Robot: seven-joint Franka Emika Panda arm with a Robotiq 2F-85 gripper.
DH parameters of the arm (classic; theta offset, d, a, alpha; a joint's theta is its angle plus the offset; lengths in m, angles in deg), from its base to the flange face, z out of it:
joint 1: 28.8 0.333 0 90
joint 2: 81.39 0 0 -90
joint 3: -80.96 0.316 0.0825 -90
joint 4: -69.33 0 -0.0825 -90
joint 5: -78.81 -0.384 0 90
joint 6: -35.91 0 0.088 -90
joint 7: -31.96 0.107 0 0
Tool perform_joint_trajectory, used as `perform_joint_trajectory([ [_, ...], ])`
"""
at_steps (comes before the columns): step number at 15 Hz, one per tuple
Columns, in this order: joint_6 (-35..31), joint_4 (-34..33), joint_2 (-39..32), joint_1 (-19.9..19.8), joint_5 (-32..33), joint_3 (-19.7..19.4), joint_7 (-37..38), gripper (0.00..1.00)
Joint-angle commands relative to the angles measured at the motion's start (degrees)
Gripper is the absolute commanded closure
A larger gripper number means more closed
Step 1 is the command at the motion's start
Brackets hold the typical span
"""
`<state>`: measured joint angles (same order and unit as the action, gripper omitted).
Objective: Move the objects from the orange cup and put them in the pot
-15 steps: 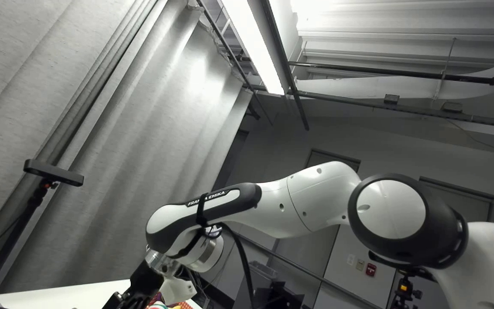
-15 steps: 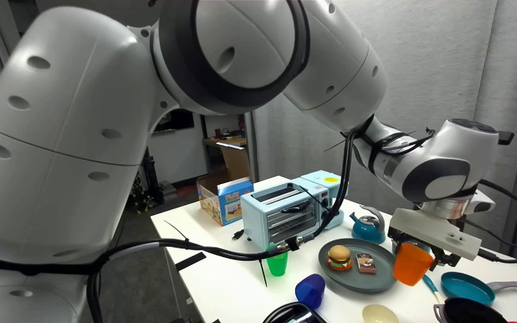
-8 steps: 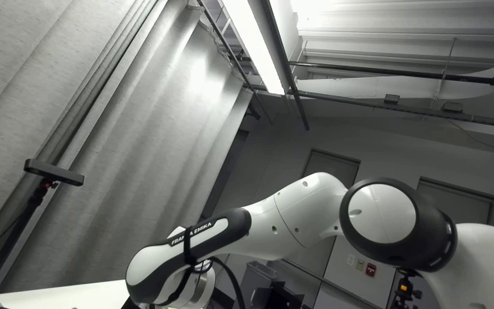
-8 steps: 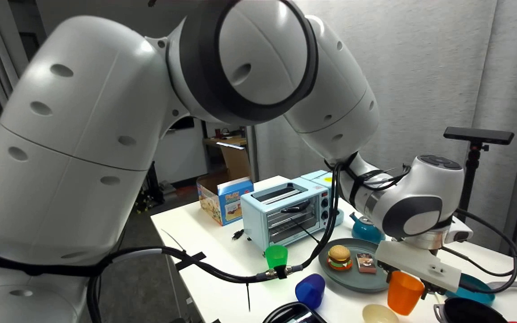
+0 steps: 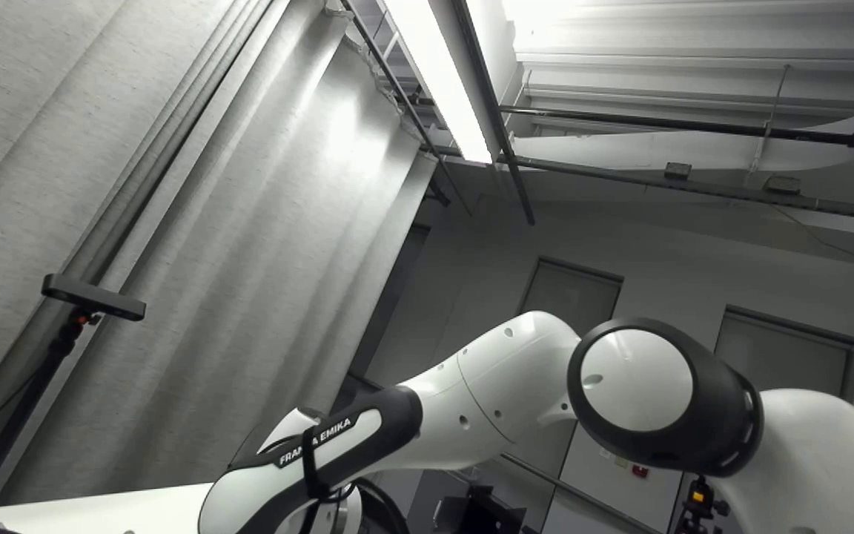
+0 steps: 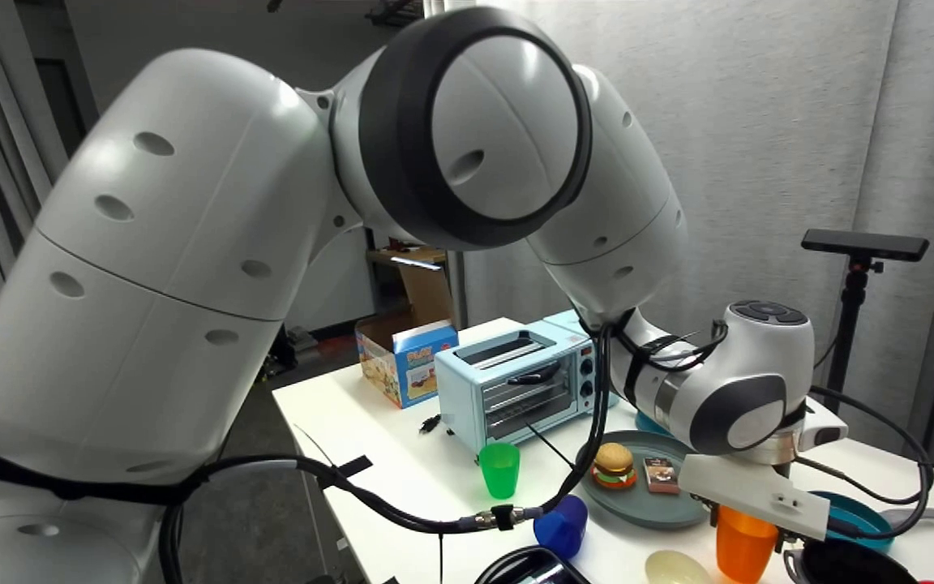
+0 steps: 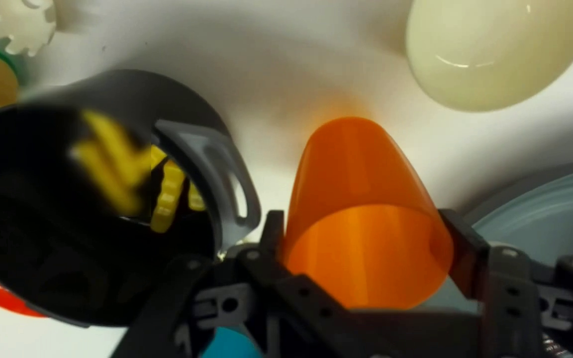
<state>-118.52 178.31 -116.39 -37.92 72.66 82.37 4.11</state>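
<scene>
My pincer clasps the orange cup, one of my fingers on either side. The inner wall I can see is bare; the bottom is hidden from me. I judge the pouring done and setting the cup down to be the step in hand. I should hold it upright, lower it straight until the base sits flat on the table, then let my fingers part slowly. The handle of the black pot is just beside one finger and leaves it little room to spread, so I should rise straight up afterwards. The yellow pieces lie in that pot. Near my other finger is the grey plate, and beyond my fingertips on that side the cream bowl, apart from the cup.

A second ago, in an exterior view, I had the cup higher and tipped; now it is lower and close to upright. The bowl seems shifted slightly away from me since then; pot and plate look unmoved. Whether the cup's base touches the table, I cannot tell.
</scene>
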Motion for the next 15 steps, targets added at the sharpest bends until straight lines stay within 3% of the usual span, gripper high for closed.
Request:
perform_joint_trajectory([
  [1,-2.0,-0.6,-0.8,-0.1,3.4,0.1,3.3,0.49],
  [5,-1.8,-0.4,-0.9,-0.1,4.6,0.0,4.8,0.49],
  [6,-1.7,-0.4,-0.8,-0.2,4.7,0.0,5.0,0.28],
  [8,-1.6,-0.4,-0.7,-0.3,4.6,0.1,5.3,0.05],
  [9,-1.5,-0.4,-0.7,-0.4,4.5,0.2,5.4,0.01],
  [15,-1.1,-0.5,-0.6,-0.5,4.3,0.2,6.2,0.00],
])
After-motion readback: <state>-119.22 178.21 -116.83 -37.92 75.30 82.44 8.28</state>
